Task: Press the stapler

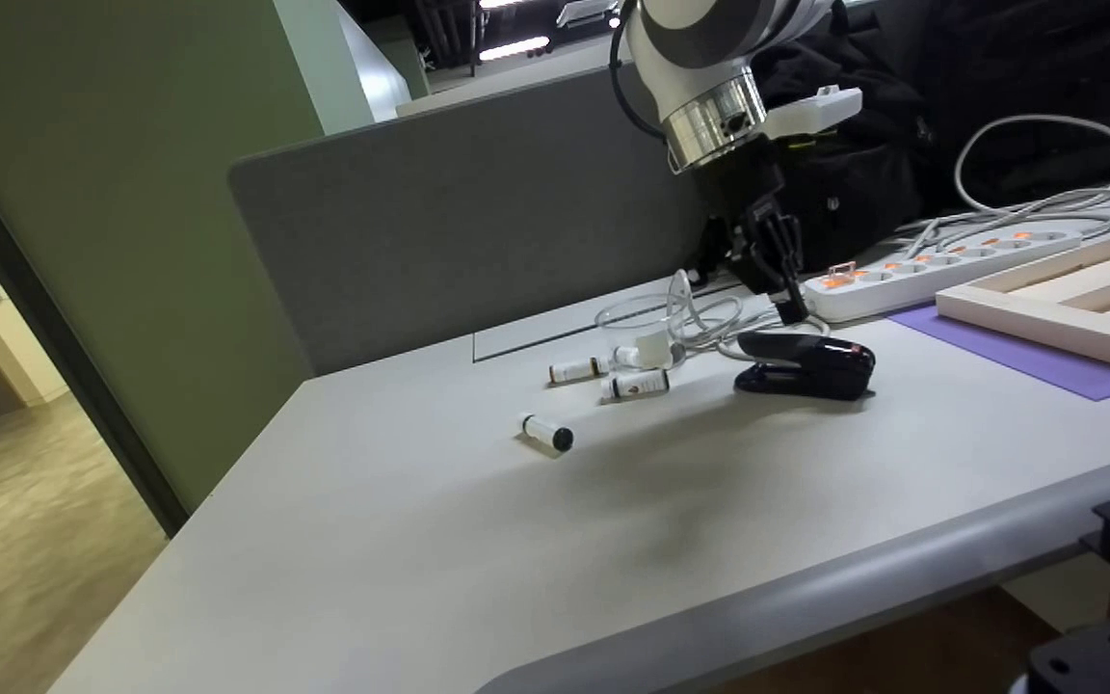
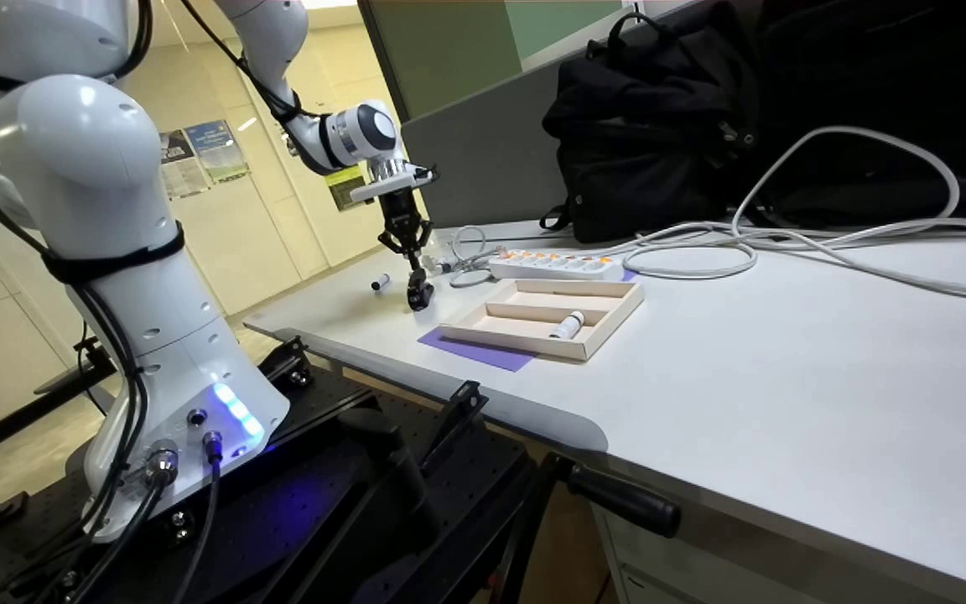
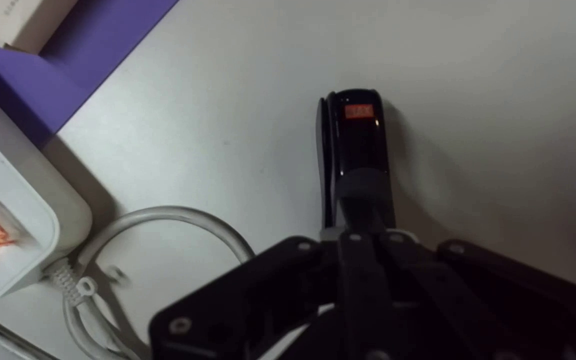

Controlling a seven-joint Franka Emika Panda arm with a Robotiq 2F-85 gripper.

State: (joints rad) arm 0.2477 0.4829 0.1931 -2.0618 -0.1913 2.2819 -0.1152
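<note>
The black stapler [image 1: 820, 366] lies on the white table, its top lever raised at an angle over its base. In an exterior view it shows small under the gripper [image 2: 419, 294]. In the wrist view its rounded end with a red label [image 3: 359, 137] points away from the gripper, and its other end is hidden behind the fingers. My gripper [image 1: 790, 310] points down over the stapler. Its fingertips [image 3: 363, 212] are together, with nothing held between them. In an exterior view the tips appear just above the stapler's top; I cannot tell whether they touch it.
A white power strip [image 1: 940, 273] and grey cables stand behind the stapler. A wooden tray [image 2: 609, 323] sits on a purple sheet [image 2: 483, 352]. White cylindrical pieces [image 1: 547, 433] and a clear cup [image 1: 634, 323] lie nearby. A black backpack [image 2: 642, 134] stands at the back.
</note>
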